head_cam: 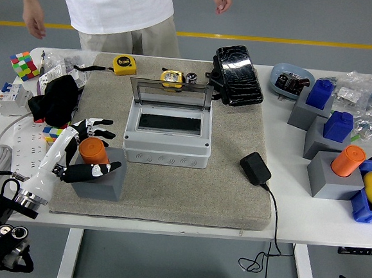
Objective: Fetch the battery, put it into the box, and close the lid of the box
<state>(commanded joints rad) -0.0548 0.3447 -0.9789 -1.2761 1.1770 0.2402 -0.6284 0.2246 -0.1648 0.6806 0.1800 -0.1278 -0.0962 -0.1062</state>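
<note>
Left hand (85,149), near the table's left front edge, is cupping wide around the orange cylindrical battery (92,151) standing upright in its grey block holder (99,174); fingers behind, thumb in front, not visibly clamping yet — likely bracketing for an upright lift. Grey plastic junction box (167,139) is sitting just right of it, mid-bench, clear hinged lid (170,93) standing open, ready for loading. Black power adapter (255,168) is lying further right, clear of the path. A person (112,7) is standing at the far edge, hands off the table.
</note>
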